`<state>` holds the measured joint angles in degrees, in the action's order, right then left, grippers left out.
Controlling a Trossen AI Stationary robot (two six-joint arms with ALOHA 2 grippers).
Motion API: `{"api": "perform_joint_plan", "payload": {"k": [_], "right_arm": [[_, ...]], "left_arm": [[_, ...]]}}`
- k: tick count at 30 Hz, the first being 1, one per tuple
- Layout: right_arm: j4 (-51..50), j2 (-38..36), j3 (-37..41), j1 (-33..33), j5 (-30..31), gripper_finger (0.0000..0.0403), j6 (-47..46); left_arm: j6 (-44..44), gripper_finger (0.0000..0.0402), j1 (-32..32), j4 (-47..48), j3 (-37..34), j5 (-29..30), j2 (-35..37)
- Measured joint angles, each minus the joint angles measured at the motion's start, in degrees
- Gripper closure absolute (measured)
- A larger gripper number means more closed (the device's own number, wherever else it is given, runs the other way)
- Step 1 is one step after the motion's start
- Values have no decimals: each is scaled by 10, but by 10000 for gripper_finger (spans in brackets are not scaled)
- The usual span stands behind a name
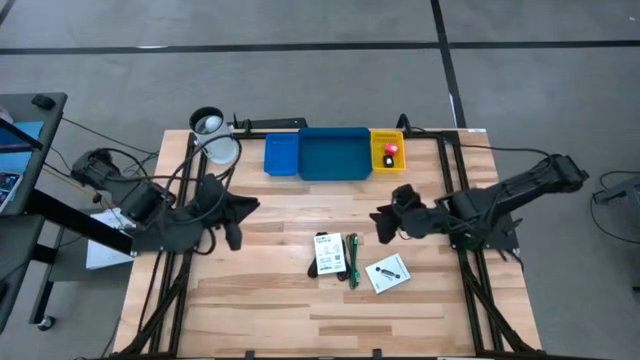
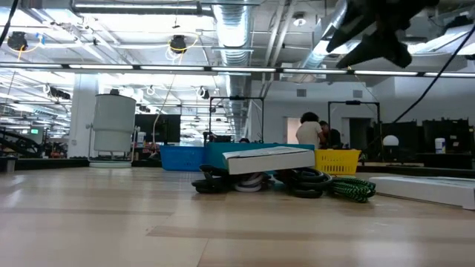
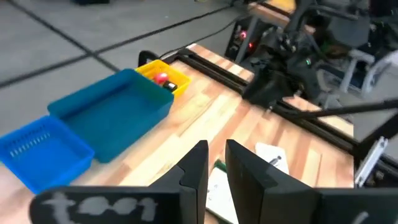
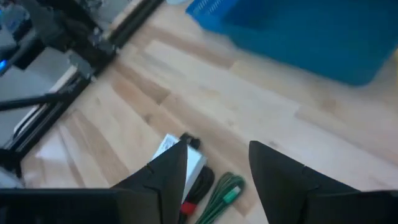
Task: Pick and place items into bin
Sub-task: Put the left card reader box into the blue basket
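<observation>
Of two white printed packets, one lies on short black cables, with a green one beside it, the other flat on the wooden table to its right. At the far edge stand the small blue tray [image 1: 282, 155], the wide blue tray [image 1: 334, 153] and the yellow tray [image 1: 387, 143]. The yellow one holds a red block [image 1: 390, 150] and a black piece [image 1: 388, 161]. My left gripper [image 1: 236, 232] hovers left of the packets, open by a narrow gap [image 3: 216, 165]. My right gripper [image 1: 384, 226] hovers right of them, partly open.
A white-and-black cup [image 1: 207, 123] stands at the table's far left corner. Black frame rails [image 1: 455, 190] run along both table sides. Bare wood lies between the trays and the packets. People show far off in the room [image 2: 308, 130].
</observation>
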<state>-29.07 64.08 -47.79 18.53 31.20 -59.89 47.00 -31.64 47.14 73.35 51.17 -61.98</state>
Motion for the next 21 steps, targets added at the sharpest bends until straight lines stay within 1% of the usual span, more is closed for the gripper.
{"api": "perform_joint_plan", "payload": {"k": [5, 7, 10, 12, 17, 21], "right_arm": [[36, 36, 0, -40, -100, 204, 19], [50, 47, 0, -53, -133, 199, 29], [78, 61, 0, -70, -185, 199, 44], [98, 70, 0, -76, -209, 203, 53], [133, 90, 0, -75, -236, 211, 54], [139, 112, 0, -59, -240, 207, 36]], "left_arm": [[61, 358, 28, -4, -20, -36, -1], [93, 358, 28, -14, -34, -28, -1], [167, 358, 11, -15, -59, 19, 3], [215, 358, -11, -16, -77, 55, 11], [318, 358, -70, -16, -128, 135, 20], [385, 358, -121, -16, -163, 194, 31]]}}
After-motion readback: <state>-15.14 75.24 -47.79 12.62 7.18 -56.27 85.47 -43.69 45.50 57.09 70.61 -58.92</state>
